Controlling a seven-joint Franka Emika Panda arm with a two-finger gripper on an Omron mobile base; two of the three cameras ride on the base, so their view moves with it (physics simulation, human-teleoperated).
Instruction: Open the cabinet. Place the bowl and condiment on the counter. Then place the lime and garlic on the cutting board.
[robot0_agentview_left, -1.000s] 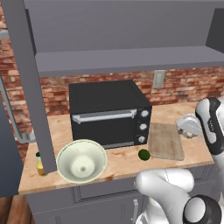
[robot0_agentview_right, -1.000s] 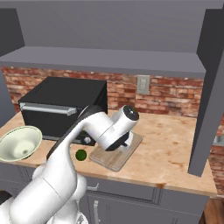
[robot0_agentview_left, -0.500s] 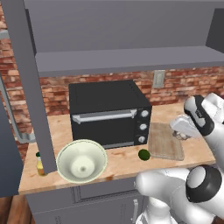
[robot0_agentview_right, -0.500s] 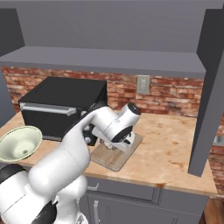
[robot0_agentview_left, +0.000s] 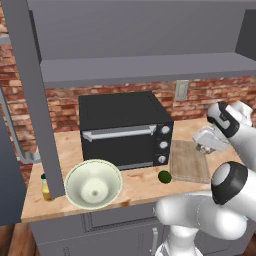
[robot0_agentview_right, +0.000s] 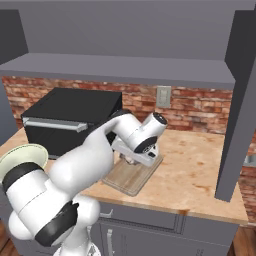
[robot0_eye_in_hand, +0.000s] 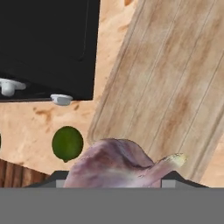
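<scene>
Gripper (robot0_eye_in_hand: 116, 181) clamped on garlic (robot0_eye_in_hand: 118, 164), above cutting board (robot0_eye_in_hand: 175, 87). Lime (robot0_eye_in_hand: 67, 143) on counter (robot0_eye_in_hand: 35, 122) just beside board's edge. Bowl (robot0_agentview_left: 93, 183) at counter's front.

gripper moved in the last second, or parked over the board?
Yes. In the left base view the gripper, shut on the garlic, has shifted slightly left over the cutting board's right edge.

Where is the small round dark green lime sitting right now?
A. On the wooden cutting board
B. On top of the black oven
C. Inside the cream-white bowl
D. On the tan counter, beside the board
D: the small round dark green lime rests on the light tan wooden counter, just off the edge of the rectangular wooden cutting board.
</scene>
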